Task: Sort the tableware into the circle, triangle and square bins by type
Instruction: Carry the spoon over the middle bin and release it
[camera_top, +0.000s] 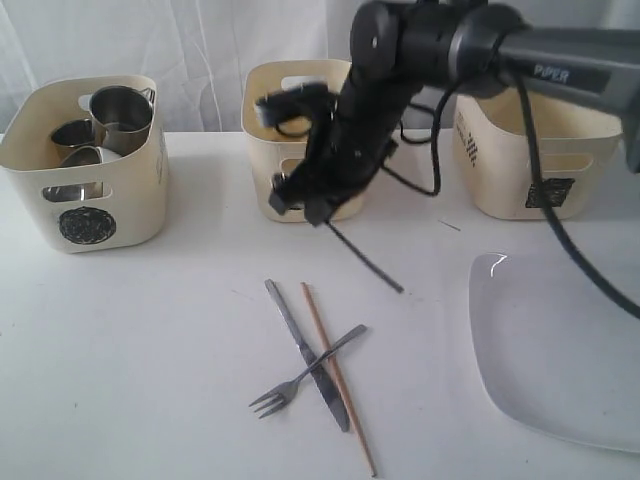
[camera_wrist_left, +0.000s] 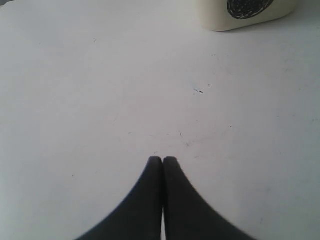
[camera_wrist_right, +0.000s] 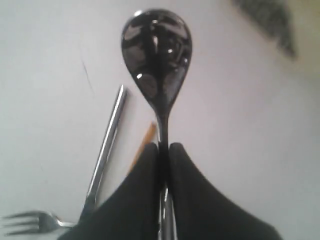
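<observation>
Exterior view: white tabletop (camera_top: 130, 350), white plate (camera_top: 560, 350) at right, pale curtain (camera_top: 150, 40) behind.

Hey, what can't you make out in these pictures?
- Exterior view: the mark on the middle bin, hidden behind the right gripper.
- Exterior view: the plate, cut off by the right edge.
- Right wrist view: the fork, blurred and cut by the edge.
- Right wrist view: the handle end of the spoon, hidden inside the right gripper.

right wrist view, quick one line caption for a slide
Right gripper clamps the spoon by its handle above the knife, fork and chopstick lying on the table.
</observation>
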